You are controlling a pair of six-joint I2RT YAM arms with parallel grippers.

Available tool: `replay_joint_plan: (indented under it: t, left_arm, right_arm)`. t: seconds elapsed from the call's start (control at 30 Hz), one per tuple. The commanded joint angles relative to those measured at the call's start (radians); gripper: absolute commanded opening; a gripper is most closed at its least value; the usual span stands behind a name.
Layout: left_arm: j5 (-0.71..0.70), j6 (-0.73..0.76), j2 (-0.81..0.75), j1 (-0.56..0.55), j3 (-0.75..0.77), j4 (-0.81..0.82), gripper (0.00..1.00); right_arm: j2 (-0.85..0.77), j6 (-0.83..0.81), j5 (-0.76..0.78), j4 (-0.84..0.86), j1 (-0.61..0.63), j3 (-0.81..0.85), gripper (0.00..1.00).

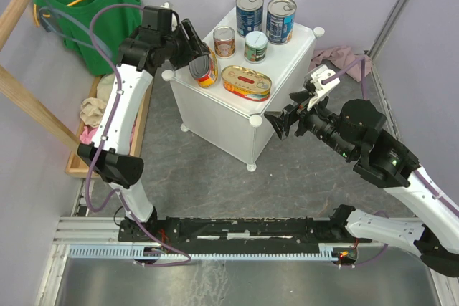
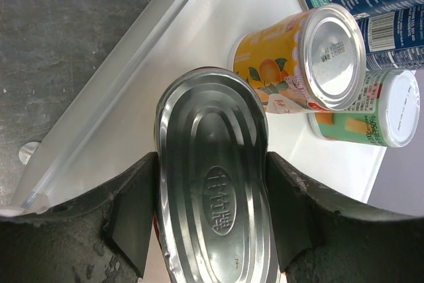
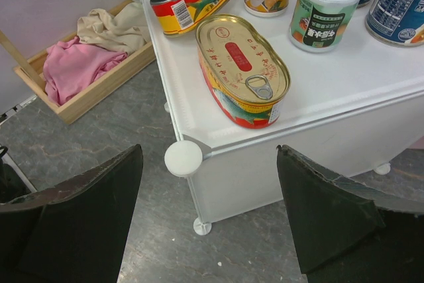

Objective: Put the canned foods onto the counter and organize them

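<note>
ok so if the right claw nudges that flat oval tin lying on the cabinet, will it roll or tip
Probably neither: the oval tin lies flat and low, so it should slide. Its metal looks smooth, so likely slippery. It sits near the cabinet's front edge, so a push that way might send it off.

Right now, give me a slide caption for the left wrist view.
Left jaws grip an oval tin at the white counter, beside the orange can.

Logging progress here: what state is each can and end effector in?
left end effector: shut on gripped oval tin
gripped oval tin: tilted at counter edge
second oval tin: flat on counter, unopened
tall blue cans: upright
orange can: upright
green-white can: upright
right end effector: open, empty
</note>
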Motion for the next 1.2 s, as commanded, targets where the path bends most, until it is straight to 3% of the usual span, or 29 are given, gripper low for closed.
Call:
replay_joint_plan:
  t: [0.0,0.73,1.17]
  left_arm:
    - [-0.001,0.023,-0.017,-0.003,-0.056,-0.107,0.5]
    - [-0.005,-0.024,-0.095,-0.004,-0.168,0.061,0.7]
    - [-0.121,0.037,-0.096,-0.032,-0.171,0.086,0.71]
  right_arm:
    - [-0.012,0.011,0.016,0.028,0.003,0.011,0.9]
    - [-0.002,0.018,0.03,-0.009,0.002,0.035,0.89]
    - [0.047,0.009,0.029,-0.021,0.003,0.074,0.89]
